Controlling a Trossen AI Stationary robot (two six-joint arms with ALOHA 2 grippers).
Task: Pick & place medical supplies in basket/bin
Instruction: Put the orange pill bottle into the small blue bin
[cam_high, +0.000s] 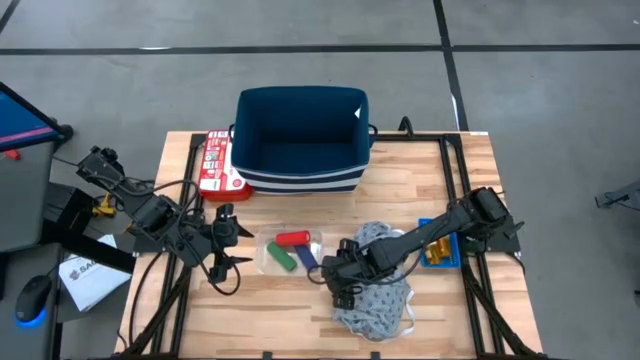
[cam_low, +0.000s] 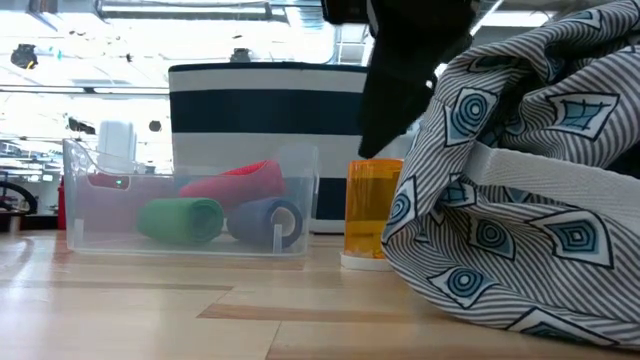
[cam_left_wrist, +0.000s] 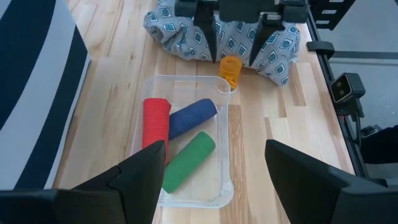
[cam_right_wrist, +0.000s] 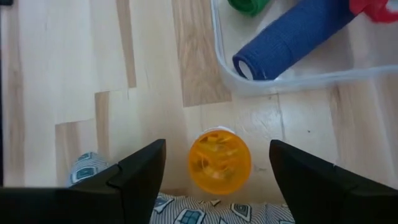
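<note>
My left gripper (cam_high: 232, 236) hangs at the left of the wooden table (cam_high: 420, 180), its fingers spread wide and holding nothing, aimed at the clear plastic tray (cam_left_wrist: 222, 155) just beside it. In that tray lie three small rolled cylinders, one red (cam_left_wrist: 156, 122), one blue (cam_left_wrist: 191, 117) and one green (cam_left_wrist: 188, 160), side by side and touching. Behind the tray stands the large navy fabric basket with white stripes (cam_high: 300, 140); as far as the overhead view shows, it has nothing in it, so I judge the placing has hardly begun. Right of the tray, my right gripper (cam_right_wrist: 217, 163) hovers directly over a small orange pill bottle (cam_right_wrist: 219, 160) that stands upright on the table. My fingers are parted to either side of it and not closed on it. The bottle stands against the grey patterned cloth garment (cam_high: 375, 300) heaped at the front. Farther right sits the small bright blue plastic bin (cam_high: 446, 256), partly hidden under my right arm; it holds some yellow-gold objects. Cylinders, bottle and garment all remain to be moved.
</note>
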